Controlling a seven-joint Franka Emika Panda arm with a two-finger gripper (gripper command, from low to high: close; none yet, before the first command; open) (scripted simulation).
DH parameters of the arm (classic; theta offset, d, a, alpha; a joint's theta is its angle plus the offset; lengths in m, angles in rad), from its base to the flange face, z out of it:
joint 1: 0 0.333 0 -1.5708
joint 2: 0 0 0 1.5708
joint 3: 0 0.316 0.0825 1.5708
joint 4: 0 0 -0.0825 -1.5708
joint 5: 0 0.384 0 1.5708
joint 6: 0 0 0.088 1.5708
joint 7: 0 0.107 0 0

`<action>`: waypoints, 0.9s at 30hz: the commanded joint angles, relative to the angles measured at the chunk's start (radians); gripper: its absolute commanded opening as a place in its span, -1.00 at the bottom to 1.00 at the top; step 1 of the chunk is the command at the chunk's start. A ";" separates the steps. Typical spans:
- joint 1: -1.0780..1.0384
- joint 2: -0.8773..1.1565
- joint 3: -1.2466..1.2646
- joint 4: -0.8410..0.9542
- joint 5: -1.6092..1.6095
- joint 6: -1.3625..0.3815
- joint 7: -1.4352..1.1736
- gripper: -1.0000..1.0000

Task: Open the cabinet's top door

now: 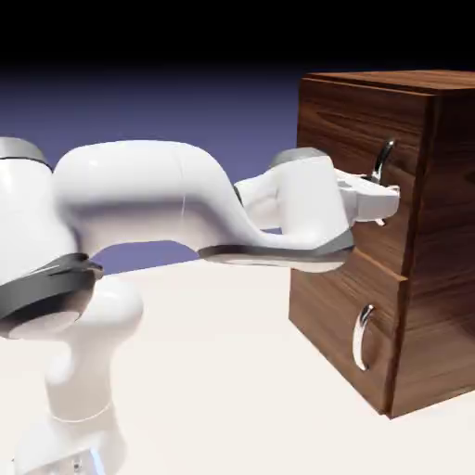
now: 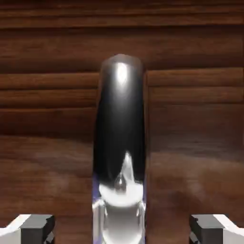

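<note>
The dark walnut cabinet [image 1: 447,241] stands at the right of the exterior view. Its top door [image 1: 351,121] carries a curved silver handle [image 1: 383,160], and the door looks flush with the cabinet front. My gripper [image 1: 384,198] is up against the lower part of that handle. In the hand view the handle [image 2: 120,124] rises large between the two grey fingertips [image 2: 33,229], which sit far apart at the bottom corners. Wood shows on both sides of the handle, so the gripper [image 2: 121,231] stands open around it without touching.
Below the top door is a shorter lower panel [image 1: 329,315] with its own silver handle [image 1: 362,339]. The white arm [image 1: 167,199] stretches from the lower left across the pale table [image 1: 232,371] to the cabinet.
</note>
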 commanded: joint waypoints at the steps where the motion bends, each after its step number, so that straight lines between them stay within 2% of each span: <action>1: -0.036 0.005 0.029 -0.027 0.021 -0.019 0.001 -1.00; 16: -0.546 -0.030 0.549 -0.368 0.415 -0.232 -0.030 -1.00; 27: -0.649 -0.207 0.905 -0.560 0.893 -0.489 -0.205 -1.00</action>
